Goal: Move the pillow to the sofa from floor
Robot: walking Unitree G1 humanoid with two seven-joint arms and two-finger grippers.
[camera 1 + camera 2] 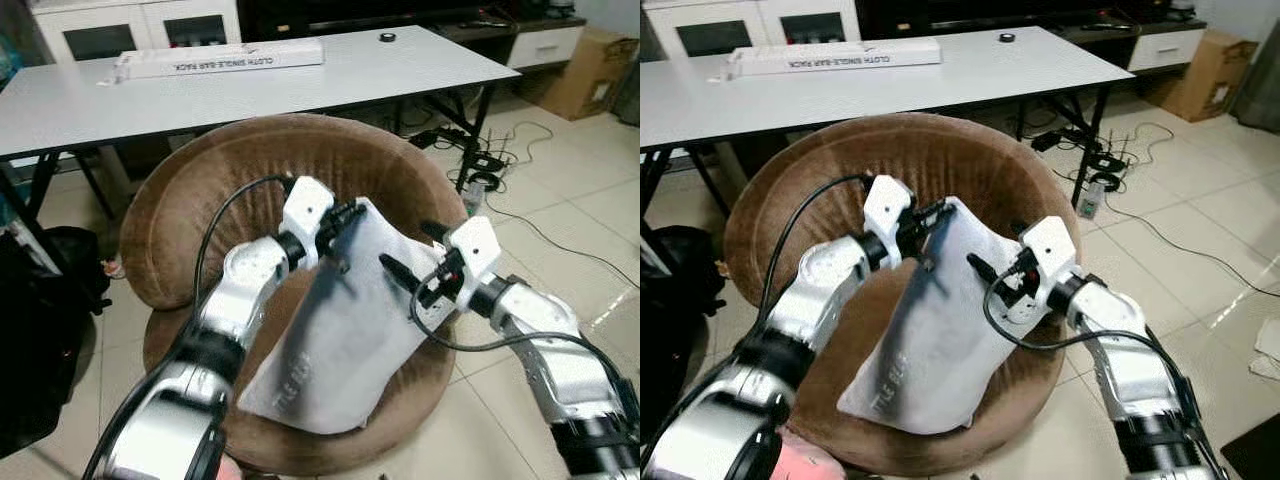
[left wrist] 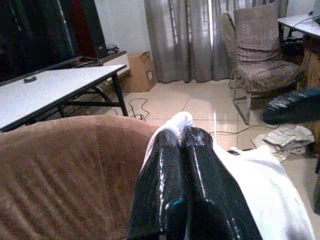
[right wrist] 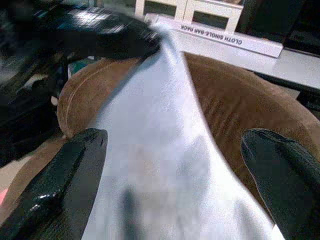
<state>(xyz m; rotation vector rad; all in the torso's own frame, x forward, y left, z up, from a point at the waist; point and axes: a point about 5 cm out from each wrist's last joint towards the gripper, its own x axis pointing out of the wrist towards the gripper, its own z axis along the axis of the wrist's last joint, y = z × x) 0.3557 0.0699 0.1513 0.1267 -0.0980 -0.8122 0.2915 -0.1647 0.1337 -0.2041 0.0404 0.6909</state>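
Resting at frame centre: white pillow on brown round sofa. Left gripper pinches its top corner; right gripper, fingers spread, beside its right edge.

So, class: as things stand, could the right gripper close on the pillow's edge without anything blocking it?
Probably yes. The right gripper is open, its fingers on either side of the white pillow, with nothing between. The left gripper pinches the pillow's top corner over the brown sofa.
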